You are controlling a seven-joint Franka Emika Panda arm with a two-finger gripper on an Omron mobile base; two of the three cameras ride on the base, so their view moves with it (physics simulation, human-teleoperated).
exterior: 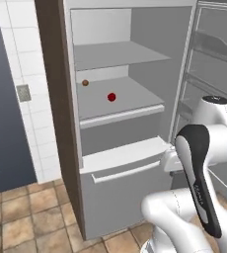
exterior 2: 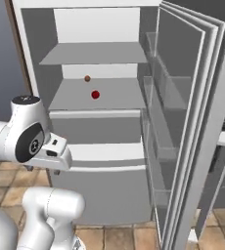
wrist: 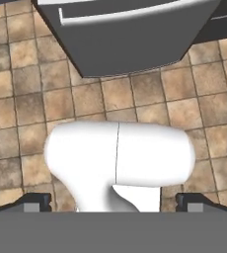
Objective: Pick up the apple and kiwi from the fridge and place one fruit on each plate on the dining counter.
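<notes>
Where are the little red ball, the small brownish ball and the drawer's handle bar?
Small glossy red apple [exterior: 111,97]: left base view, its middle.
Small dull orange-brown ball [exterior: 85,83]: left base view, its middle.
White bar handle [exterior: 125,171]: left base view, midway along the bar.

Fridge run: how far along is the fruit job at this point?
Done: the fridge door stands open. In hand: nothing; the open claw points at the floor, holding no fruit. Left: the apple sits on the middle shelf; kiwi pickup and both placements remain.

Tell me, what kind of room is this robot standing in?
Most likely a kitchen, and a computer-rendered one. An open fridge with grey shelves holds an apple, the floor is brown tile, and white wall tiles run beside it.
</notes>
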